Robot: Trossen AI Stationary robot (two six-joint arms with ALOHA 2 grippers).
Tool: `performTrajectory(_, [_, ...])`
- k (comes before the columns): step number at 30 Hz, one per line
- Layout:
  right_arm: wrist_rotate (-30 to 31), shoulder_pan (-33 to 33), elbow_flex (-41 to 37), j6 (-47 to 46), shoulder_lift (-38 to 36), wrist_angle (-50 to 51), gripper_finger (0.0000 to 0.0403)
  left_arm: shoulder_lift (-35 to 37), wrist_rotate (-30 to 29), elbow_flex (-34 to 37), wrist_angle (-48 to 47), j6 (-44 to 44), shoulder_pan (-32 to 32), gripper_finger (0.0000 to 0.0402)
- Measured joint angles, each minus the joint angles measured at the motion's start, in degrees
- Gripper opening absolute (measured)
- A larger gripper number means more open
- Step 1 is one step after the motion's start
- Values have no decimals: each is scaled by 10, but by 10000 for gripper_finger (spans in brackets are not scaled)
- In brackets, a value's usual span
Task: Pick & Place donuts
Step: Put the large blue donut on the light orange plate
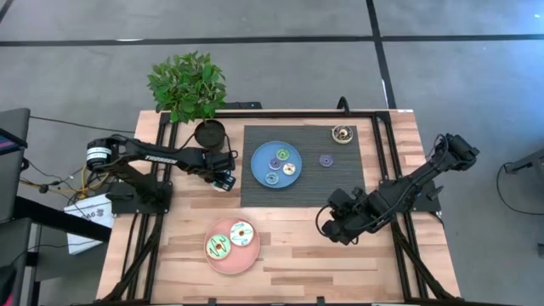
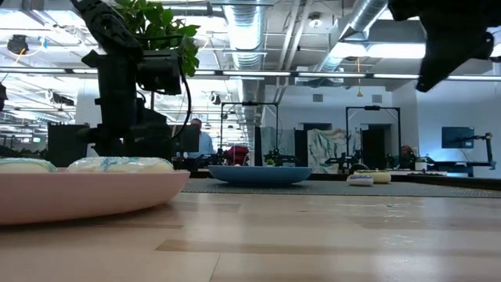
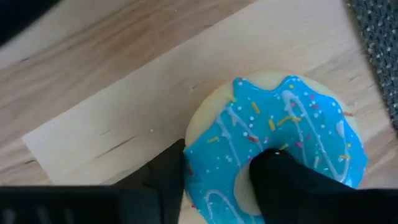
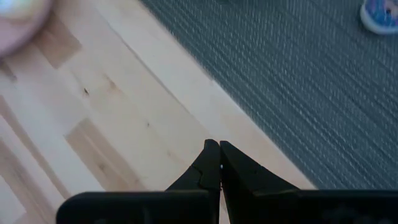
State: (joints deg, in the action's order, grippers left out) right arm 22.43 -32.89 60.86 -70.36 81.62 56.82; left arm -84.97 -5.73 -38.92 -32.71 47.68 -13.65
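Observation:
A light blue donut lies flat on the wooden table, just left of the dark mat. My left gripper stands over it, closing on its ring. A green donut and a white donut lie on the pink plate. Several mini donuts sit on the blue plate. A purple mini and a light tan donut rest on the mat. My right gripper is shut and holds nothing, above the wood by the mat's near edge. My left gripper has one finger in the donut's hole and the other finger against the ring's outer edge. The fingers point down from above. The donut lies flat on the table, icing up.
A potted plant stands at the far left, close behind my left arm. The pink plate fills the near left of the low view. Black frame rails run along both sides of the table.

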Motion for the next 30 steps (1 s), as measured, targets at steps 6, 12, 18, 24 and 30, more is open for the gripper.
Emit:
performTrajectory(6, [0,-6,-57,56,0,-159,0,23,9,-57,-67,-61,14,106])
performTrajectory(12, [2,-28,-133,90,0,-310,0,47,8,-141,-144,-58,71,92])
performTrajectory(18, [-2,-61,-169,93,0,-304,0,50,-10,-227,-188,11,182,92])
performTrajectory(24, [-10,-103,-181,94,-10,-288,0,39,-33,-275,-189,166,309,91])
performTrajectory(30, [-10,-153,-221,89,-67,-263,0,-51,-81,-333,-191,333,453,84])
